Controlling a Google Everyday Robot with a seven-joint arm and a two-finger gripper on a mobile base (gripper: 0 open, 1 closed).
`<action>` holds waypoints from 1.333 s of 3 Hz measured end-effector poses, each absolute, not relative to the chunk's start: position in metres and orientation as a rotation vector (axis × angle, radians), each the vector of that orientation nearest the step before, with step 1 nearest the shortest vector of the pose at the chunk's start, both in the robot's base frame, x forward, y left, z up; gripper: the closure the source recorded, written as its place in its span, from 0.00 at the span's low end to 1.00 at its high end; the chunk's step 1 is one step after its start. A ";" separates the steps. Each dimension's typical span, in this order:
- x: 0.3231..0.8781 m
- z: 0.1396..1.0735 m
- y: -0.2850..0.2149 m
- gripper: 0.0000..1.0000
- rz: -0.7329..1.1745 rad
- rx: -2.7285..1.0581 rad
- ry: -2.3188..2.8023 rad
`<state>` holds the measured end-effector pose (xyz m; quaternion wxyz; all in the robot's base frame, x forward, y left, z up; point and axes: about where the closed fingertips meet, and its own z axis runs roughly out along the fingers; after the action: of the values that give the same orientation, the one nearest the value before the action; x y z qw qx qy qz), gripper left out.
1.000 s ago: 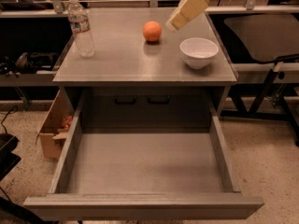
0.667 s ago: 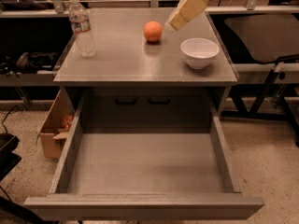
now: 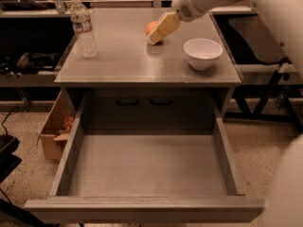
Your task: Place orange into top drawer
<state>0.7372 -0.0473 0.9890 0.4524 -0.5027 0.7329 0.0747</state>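
The orange (image 3: 151, 27) sits on the grey cabinet top (image 3: 128, 60), toward the back middle, and is mostly hidden behind the gripper. My gripper (image 3: 157, 34), with tan fingers, reaches down from the upper right and its tip is still well above the orange. The top drawer (image 3: 147, 167) is pulled wide open below the cabinet top and nothing lies in it.
A clear plastic water bottle (image 3: 83, 28) stands at the left of the top. A white bowl (image 3: 202, 53) sits at the right. A cardboard box (image 3: 56, 126) stands on the floor at the left. Dark shelving flanks both sides.
My gripper has moved down and left from above the bowl side toward the orange, now covering most of it. The orange, bottle and bowl have not moved.
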 end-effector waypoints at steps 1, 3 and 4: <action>0.807 0.928 -0.016 0.00 0.233 -1.220 1.845; 0.891 0.869 0.000 0.00 0.185 -1.180 1.904; 0.915 0.858 -0.005 0.03 0.156 -1.122 1.946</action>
<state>0.9146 -0.0047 0.8577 0.4303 -0.4500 0.7800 0.0626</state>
